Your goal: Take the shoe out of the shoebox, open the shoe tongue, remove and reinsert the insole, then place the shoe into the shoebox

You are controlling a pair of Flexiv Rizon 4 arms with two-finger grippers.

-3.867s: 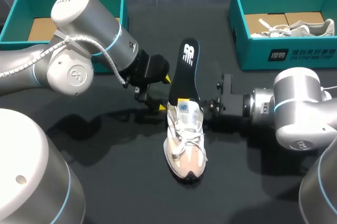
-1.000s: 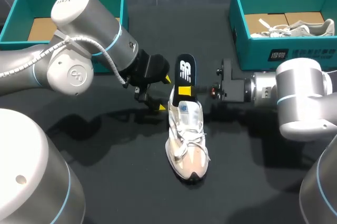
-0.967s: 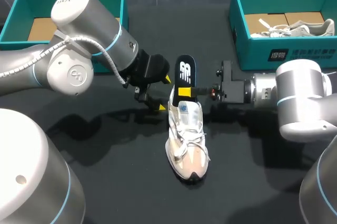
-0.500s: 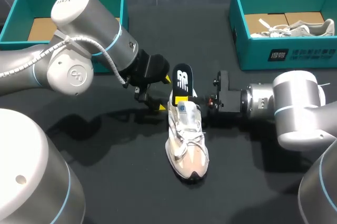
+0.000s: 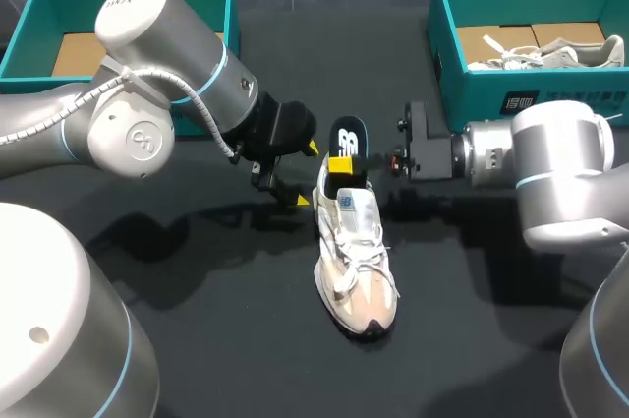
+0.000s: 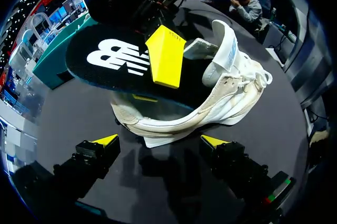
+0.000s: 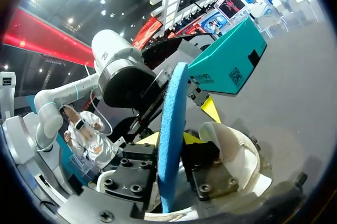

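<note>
Since a few seconds ago our right gripper (image 5: 344, 164) has driven the insole (image 5: 347, 133) down into the shoe (image 5: 356, 261), so only its black heel end sticks out of the collar. We judge the reinsertion half done: next the insole wants pressing flat to the heel, then letting go. Our right fingers pinch the insole from both faces. Our left gripper (image 5: 307, 174) stands spread just beside the heel, holding nothing. The shoe, a pale laced trainer with a pinkish toe, lies mid-table (image 5: 472, 339), toe toward the near edge, well apart from the teal shoebox (image 5: 511, 103) at the far right corner.
</note>
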